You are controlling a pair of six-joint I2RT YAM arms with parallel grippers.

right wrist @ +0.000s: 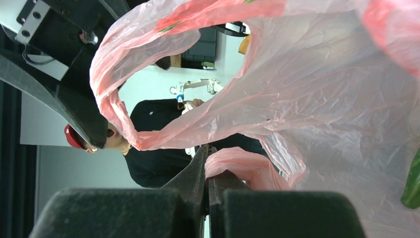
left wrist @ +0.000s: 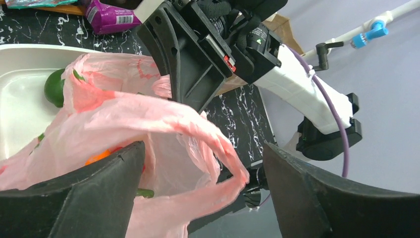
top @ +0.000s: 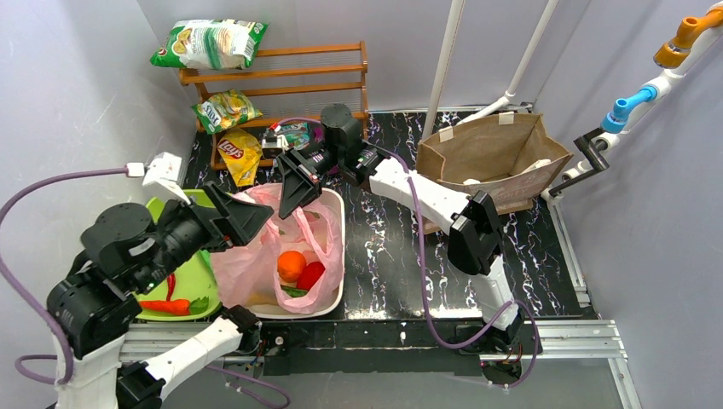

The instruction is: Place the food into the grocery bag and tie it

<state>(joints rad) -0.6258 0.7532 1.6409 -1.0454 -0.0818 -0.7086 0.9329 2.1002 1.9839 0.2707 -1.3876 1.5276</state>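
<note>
The pink grocery bag [top: 256,256] stands open in a white tub [top: 334,204]. A round orange [top: 291,264] lies inside it beside a red fruit [top: 310,275] and a green piece [top: 295,291]. The banana is out of view. My right gripper [top: 290,203] is above the bag's far side and is shut on a pink handle [right wrist: 237,166], seen pinched in the right wrist view [right wrist: 207,151]. My left gripper [top: 256,221] is open at the bag's left rim. In the left wrist view [left wrist: 203,146] the other handle loop [left wrist: 218,148] hangs between its spread jaws without touching them.
A green tray [top: 192,277] with a carrot and a red chili lies left of the tub. A brown paper bag [top: 486,158] stands at the back right. A wooden rack [top: 281,72] with chip bags is at the back. A green fruit [left wrist: 54,87] sits in the tub.
</note>
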